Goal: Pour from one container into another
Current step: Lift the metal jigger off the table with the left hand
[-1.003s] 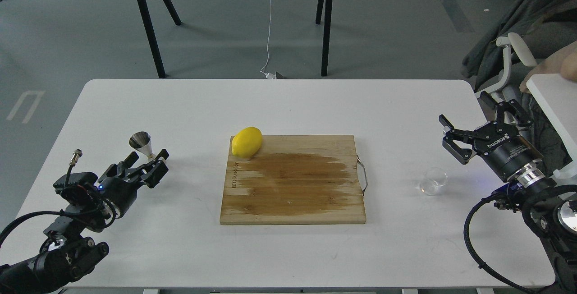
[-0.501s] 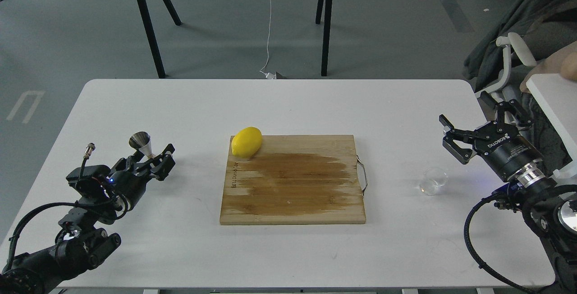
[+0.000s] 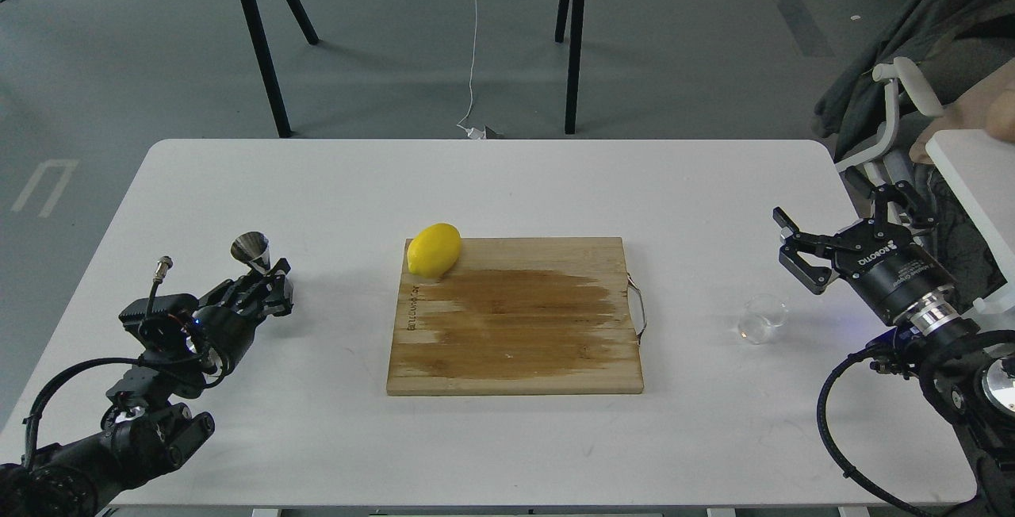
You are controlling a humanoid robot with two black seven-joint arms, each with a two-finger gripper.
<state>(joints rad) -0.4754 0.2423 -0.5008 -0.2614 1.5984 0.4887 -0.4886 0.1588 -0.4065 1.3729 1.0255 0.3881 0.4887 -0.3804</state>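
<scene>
The steel jigger (image 3: 251, 250) stands near the table's left edge; only its upper cone shows. My left gripper (image 3: 266, 285) sits right in front of it, its dark fingers drawn in around the hidden lower cone. The small clear glass cup (image 3: 763, 319) stands upright on the table right of the cutting board. My right gripper (image 3: 817, 201) hovers open above and just right of the cup, apart from it, with nothing between its fingers.
A wooden cutting board (image 3: 515, 335) with a wet patch lies mid-table, a metal handle on its right edge. A yellow lemon (image 3: 434, 249) rests on its far left corner. A white side surface (image 3: 971, 176) stands at the right edge.
My left gripper has moved forward to the jigger and its fingers have narrowed around the base; the jigger has shifted slightly right. The right gripper has barely moved.
</scene>
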